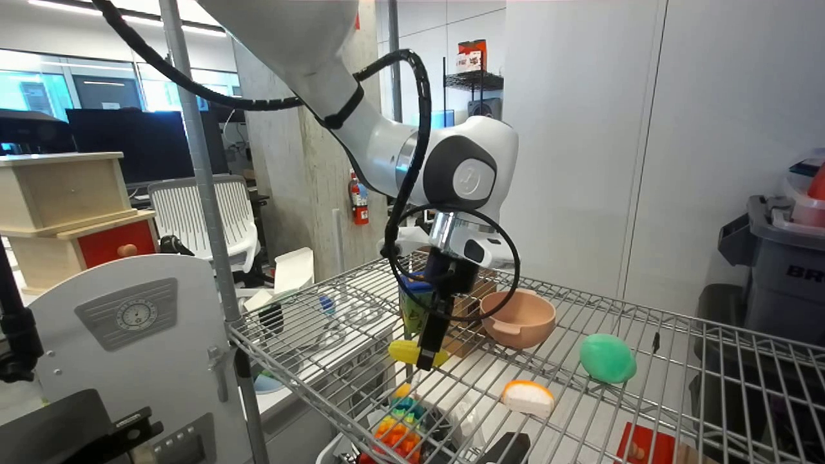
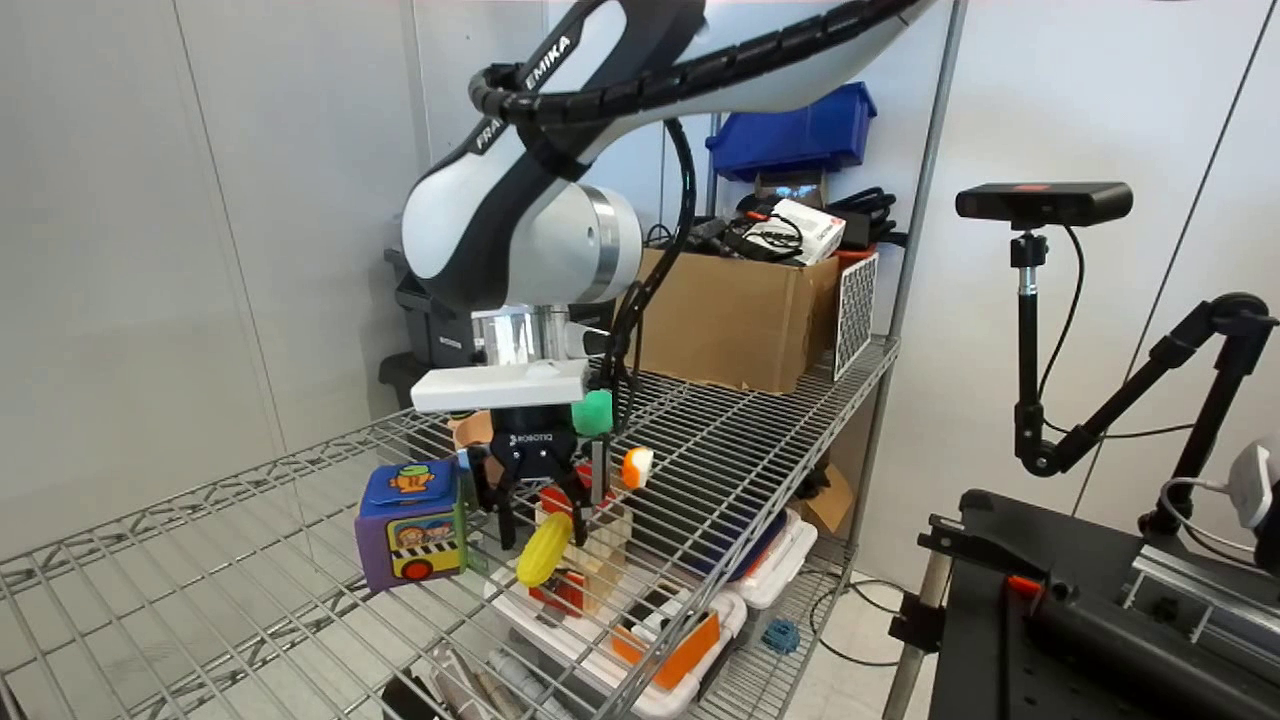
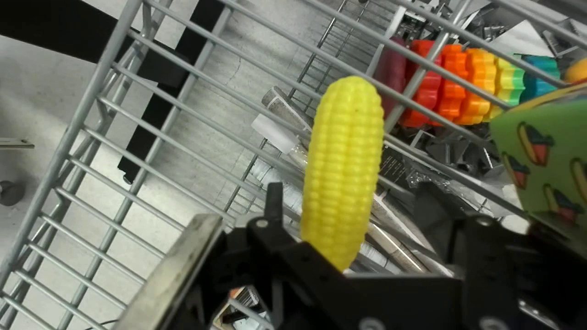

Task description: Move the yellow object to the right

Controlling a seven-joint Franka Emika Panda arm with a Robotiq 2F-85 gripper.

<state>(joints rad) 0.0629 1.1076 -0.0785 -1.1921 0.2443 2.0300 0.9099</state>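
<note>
Your Robotiq gripper (image 2: 543,537), jaws apart, hovers at the yellow toy corn cob (image 3: 342,167), near centre in the wrist view. You seem to be lining up the grasp; next, settle the jaws evenly about it, close, lift, then carry it right.

Right at the black end effector (image 2: 543,537), a bright-yellow corn cob (image 3: 343,169) patterned with lengthwise rows of raised kernels. Beside the end effector, a cube (image 2: 412,530) with a blue top bearing an orange figure, a purple side with a yellow panel and red disc, and a green side with repeated red-and-blue motifs. Apart from it: plain peach bowl (image 1: 521,319), orange-and-white piece (image 1: 528,398), plain green oval (image 1: 606,358). Beneath it, a grey wire-grid worktop (image 3: 68,140).
</note>
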